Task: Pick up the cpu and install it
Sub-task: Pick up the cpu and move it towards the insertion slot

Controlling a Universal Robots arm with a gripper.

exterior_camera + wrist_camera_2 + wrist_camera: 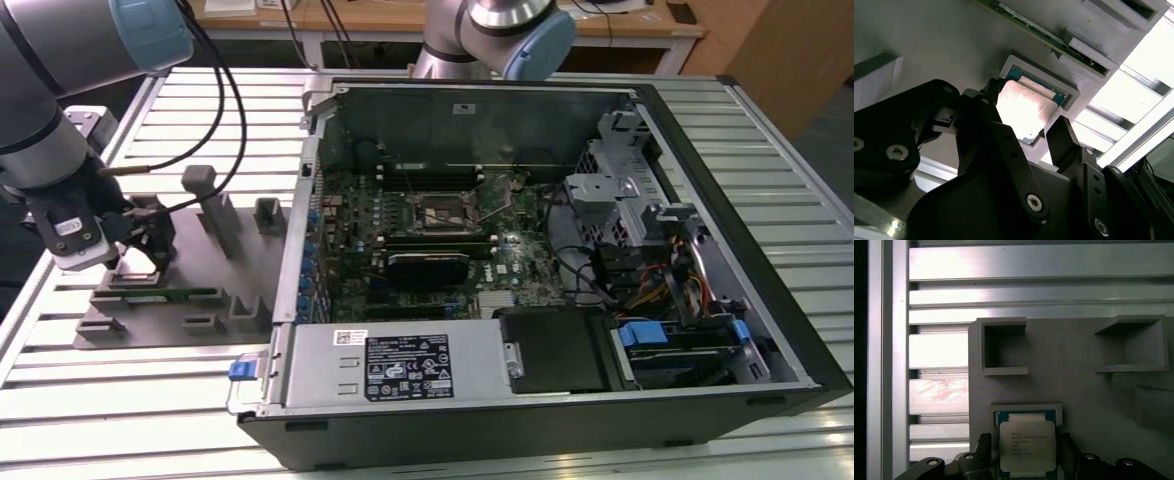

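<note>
Silvery-topped, the cpu [1027,442] lies in a gray fixture [1079,400] recess on the table [939,350]; the gripper [1026,117] straddles it, spread. A clean pick likely needs a centred, level squeeze on opposite edges.

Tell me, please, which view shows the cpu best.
The first wrist view: the cpu faces the camera squarely, seated in its gray holder inside the open gripper. The second wrist view shows it slanted, glare-washed, partly behind the gripper. The exterior view shows the gripper low over the holder.
</note>
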